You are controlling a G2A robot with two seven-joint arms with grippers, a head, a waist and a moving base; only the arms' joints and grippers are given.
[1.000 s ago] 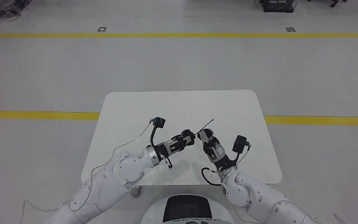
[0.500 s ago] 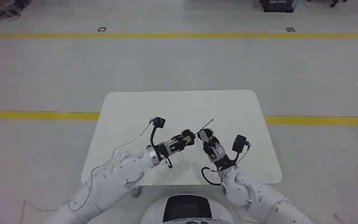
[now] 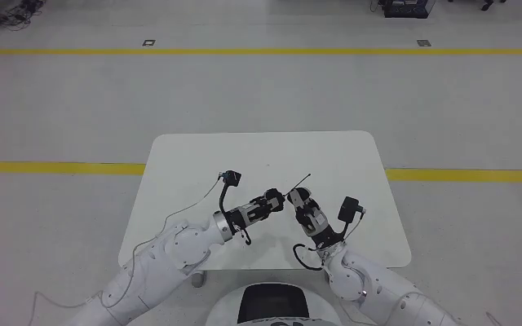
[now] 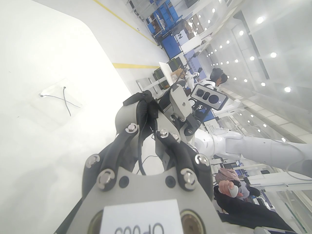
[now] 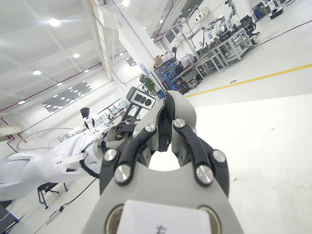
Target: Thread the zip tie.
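Lying crossed on table (image 4: pixel 36 37): zip ties (image 4: pixel 65 100)

Top view looks down on the counter (image 3: pixel 326 155); wrist views sit close behind left end effector (image 4: pixel 145 104), right end effector (image 5: pixel 168 103); counter shared.

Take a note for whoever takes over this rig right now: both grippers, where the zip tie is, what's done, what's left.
Grippers: the left gripper is shut on a thin black strand, apparently the tail of the zip tie. The right gripper is shut on the same tie, tip to tip with the left above the table.
Things: the tie's head sticks out free beyond the right gripper. Two spare ties lie crossed on the table.
Done: tie lifted, held by both.
Left: feed the tail into the head; nothing seems threaded yet.
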